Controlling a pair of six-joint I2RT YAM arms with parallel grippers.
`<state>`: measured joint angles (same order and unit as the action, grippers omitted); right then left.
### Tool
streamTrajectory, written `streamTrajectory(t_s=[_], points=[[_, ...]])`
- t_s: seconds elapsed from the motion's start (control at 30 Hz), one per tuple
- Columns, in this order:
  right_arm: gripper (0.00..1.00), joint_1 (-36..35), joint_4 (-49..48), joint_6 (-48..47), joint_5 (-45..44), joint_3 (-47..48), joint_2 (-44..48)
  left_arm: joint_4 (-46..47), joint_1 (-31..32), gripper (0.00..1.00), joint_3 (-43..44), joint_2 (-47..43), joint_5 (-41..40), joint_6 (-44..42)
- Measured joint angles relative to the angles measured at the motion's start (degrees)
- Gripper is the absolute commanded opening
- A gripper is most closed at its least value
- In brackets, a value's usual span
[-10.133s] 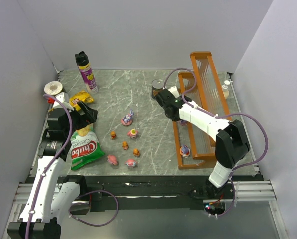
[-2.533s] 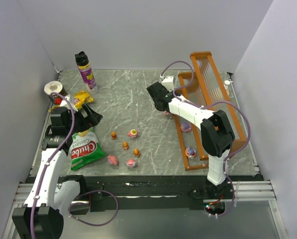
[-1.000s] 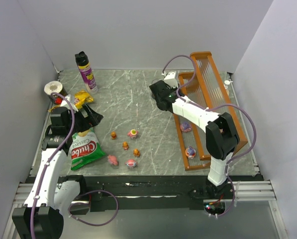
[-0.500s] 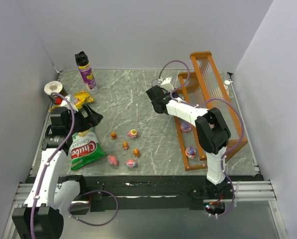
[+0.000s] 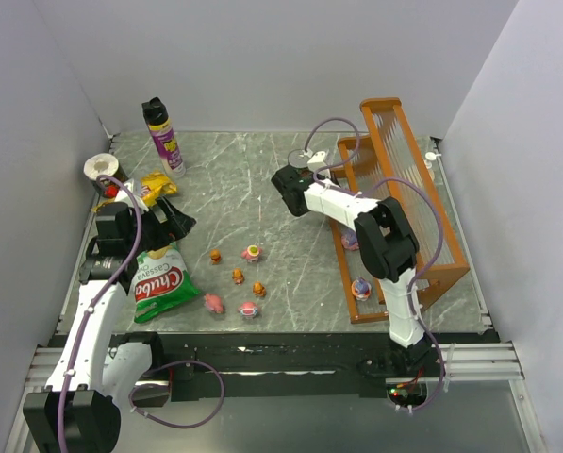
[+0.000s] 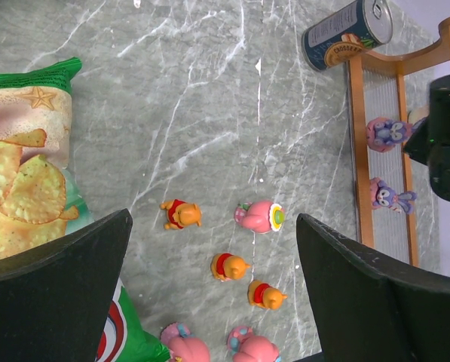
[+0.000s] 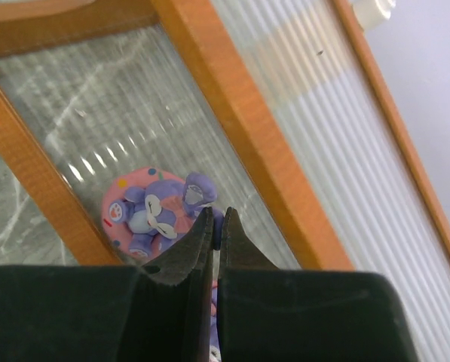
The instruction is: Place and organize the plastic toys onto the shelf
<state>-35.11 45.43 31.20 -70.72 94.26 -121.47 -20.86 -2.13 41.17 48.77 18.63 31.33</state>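
shelf (image 5: 379, 102) | near right edge of table (image 5: 262, 175) | loose toys (image 5: 237, 276) well apart (centre-left)

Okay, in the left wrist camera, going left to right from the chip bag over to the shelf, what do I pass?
green chip bag → orange figurine → pink figurine with the green spot → shelf's wooden rail → upper purple figurine on the shelf
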Motion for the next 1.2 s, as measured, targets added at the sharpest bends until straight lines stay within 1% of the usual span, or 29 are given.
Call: streamTrajectory(t_s=[0.1, 0.17, 0.4, 0.6, 0.83, 1.07, 1.2], points=[[0.0, 0.0, 3.32, 3.1, -0.04, 1.42, -1.79, -0.02, 0.0, 0.97, 0.0, 0.31, 0.02, 0.0], [0.0, 0.02, 3.34, 2.67, 0.33, 1.38, -1.88, 0.0, 0.0, 0.96, 0.0, 0.35, 0.02, 0.0], [0.0, 0.13, -5.84, -7.28, 2.23, -1.07, -1.44, 0.0, -0.04, 0.97, 0.0, 0.35, 0.02, 0.0], [0.01, 0.44, -7.1, -10.38, 3.54, -0.61, -1.46, 0.0, -0.04, 0.96, 0.0, 0.35, 0.0, 0.0], [0.24, 0.61, -6.93, -10.25, 4.09, -0.42, -1.46, -0.02, -0.07, 0.96, 0.0, 0.63, 0.0, 0.0], [0.3, 0.66, -6.19, -7.8, 4.66, -0.42, -1.46, 0.0, -0.07, 0.97, 0.0, 0.72, 0.0, 0.0], [0.39, 0.66, -4.94, -6.27, 4.96, -0.39, -1.46, 0.0, -0.07, 0.96, 0.0, 0.72, 0.0, 0.0]])
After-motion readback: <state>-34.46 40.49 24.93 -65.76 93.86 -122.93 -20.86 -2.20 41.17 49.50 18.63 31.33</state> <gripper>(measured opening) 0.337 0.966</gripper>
